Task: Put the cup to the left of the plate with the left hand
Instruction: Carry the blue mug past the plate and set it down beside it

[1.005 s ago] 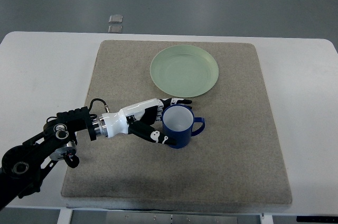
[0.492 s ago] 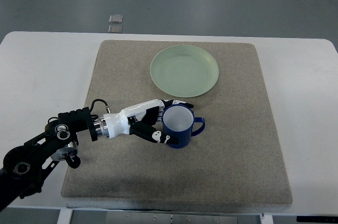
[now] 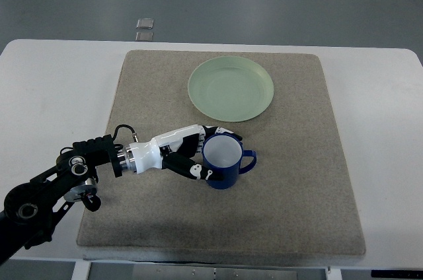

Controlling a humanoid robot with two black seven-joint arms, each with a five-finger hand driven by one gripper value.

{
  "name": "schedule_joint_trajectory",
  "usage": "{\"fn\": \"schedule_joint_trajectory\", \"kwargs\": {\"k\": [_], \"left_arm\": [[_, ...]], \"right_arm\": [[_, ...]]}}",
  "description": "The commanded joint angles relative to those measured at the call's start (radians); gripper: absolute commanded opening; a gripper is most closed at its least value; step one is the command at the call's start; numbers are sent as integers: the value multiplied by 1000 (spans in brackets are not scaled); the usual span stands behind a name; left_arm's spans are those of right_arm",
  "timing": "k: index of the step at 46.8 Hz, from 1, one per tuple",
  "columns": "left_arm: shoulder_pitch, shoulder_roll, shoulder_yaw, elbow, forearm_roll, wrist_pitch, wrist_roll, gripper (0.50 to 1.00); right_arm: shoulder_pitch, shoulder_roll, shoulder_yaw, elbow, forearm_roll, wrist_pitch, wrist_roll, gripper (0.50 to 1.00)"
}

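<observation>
A robot's left hand (image 3: 192, 154), white shells over black fingers, wraps the side of a glossy dark-blue mug with a pale interior (image 3: 223, 162) on a square beige fabric mat (image 3: 291, 181) that covers most of a white table (image 3: 53, 88). The arm enters from the lower left edge. Its fingers (image 3: 223, 131) curl around the far side of the mug's wall while the thumb (image 3: 197, 172) presses the near side, so the hand is closed on the mug's body, opposite the handle, which points right. The mug stands upright near the mat's centre, in front of a round pale-green plate (image 3: 230, 88) and slightly to its left, well short of the open stretch of mat on the plate's left. No right arm shows in the top view.

The mug looks rigid and glazed, probably ceramic: moderately heavy for slim fingers, slick on the outside, and liable to chip if set down hard or knocked against the plate's rim. The wall is the sensible hold, as here, with fingers and thumb on opposite sides below the lip; the handle loop looks too small for this hand. It appears empty, so a slight tilt risks nothing but the grip. The soft mat should cushion a landing.
</observation>
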State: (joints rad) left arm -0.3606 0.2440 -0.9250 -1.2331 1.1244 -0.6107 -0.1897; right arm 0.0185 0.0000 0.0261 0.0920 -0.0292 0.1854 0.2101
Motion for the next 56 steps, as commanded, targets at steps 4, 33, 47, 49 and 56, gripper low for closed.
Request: {"fn": "schedule_joint_trajectory", "kwargs": {"k": [4, 33, 47, 49, 56], "left_arm": [[0, 0, 0, 0, 0, 0, -1, 767], [-31, 40, -162, -5, -18, 14, -31, 671], [-41, 84, -259, 95, -48, 175, -37, 619], [-44, 95, -265, 104, -49, 186, -37, 617], [-63, 101, -288, 159, -58, 235, -37, 630]], "right_arm": [[0, 0, 0, 0, 0, 0, 0, 932], [0, 0, 0, 0, 0, 0, 0, 932], [0, 0, 0, 0, 0, 0, 0, 932], [0, 0, 0, 0, 0, 0, 0, 932], [0, 0, 0, 0, 0, -1, 0, 932]]}}
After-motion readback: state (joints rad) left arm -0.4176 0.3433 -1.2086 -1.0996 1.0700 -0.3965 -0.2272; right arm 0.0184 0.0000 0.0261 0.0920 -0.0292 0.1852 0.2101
